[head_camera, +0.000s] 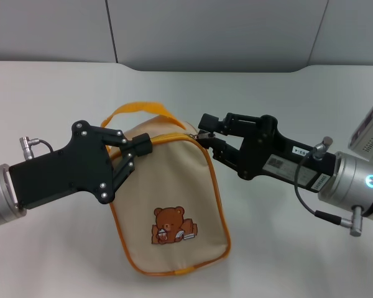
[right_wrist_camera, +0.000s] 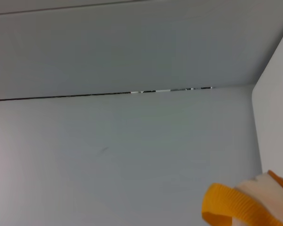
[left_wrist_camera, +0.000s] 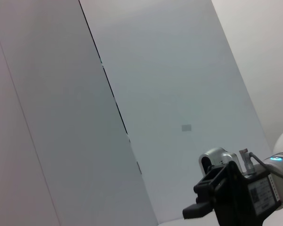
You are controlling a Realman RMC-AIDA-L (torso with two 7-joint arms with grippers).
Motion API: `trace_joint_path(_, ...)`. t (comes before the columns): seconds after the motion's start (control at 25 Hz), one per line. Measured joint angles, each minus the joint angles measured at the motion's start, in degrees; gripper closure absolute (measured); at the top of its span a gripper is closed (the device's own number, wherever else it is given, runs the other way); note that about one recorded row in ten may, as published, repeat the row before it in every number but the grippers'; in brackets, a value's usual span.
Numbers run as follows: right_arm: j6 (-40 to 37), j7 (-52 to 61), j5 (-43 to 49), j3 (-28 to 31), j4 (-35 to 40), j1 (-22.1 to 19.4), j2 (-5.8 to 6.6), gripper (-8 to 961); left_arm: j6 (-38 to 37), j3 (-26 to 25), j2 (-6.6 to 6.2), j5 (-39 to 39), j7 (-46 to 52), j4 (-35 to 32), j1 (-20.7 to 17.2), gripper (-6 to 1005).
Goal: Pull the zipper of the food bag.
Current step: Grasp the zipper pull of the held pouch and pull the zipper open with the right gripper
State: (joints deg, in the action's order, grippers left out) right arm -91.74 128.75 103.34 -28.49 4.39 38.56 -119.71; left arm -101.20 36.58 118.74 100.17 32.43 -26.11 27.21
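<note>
The food bag (head_camera: 174,186) stands upright in mid-table in the head view, beige with orange piping and its bear patch (head_camera: 171,227) facing me. Its orange handle (head_camera: 138,108) arcs over the top and also shows in the right wrist view (right_wrist_camera: 225,207). The zipper (head_camera: 168,138) runs along the top edge. My left gripper (head_camera: 137,151) is shut on the bag's top left edge. My right gripper (head_camera: 204,133) is at the top right corner, closing on the small silver pull tab (head_camera: 195,136). The right arm's body shows in the left wrist view (left_wrist_camera: 231,193).
The bag stands on a white table (head_camera: 62,261). A grey wall panel (head_camera: 217,31) runs along the back. A white device (head_camera: 370,127) is at the right edge, behind my right arm.
</note>
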Motion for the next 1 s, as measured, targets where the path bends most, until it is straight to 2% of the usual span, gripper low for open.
trace_joint_path(0.12, 0.8, -0.8, 0.0, 0.0, -0.3, 0.4, 0.00, 588, -0.2, 0.1, 0.00, 0.2, 0.0, 0.0, -0.1, 980)
trace_joint_path(0.24, 1.6, -3.4, -0.5, 0.4, -0.7, 0.4, -0.04, 805, -0.2, 0.1, 0.00, 0.3, 0.0, 0.0, -0.1, 980)
trace_joint_path(0.64, 3.0, -7.7, -0.8, 0.0, -0.8, 0.9, -0.09, 952, -0.3, 0.1, -0.01, 0.2, -0.6, 0.1, -0.4, 981)
trace_joint_path(1.0, 3.6, -10.1, -0.4, -0.1, -0.2, -1.4, 0.00, 951, 0.7, -2.7, -0.05, -0.1, 0.2, 0.1, -1.3, 981)
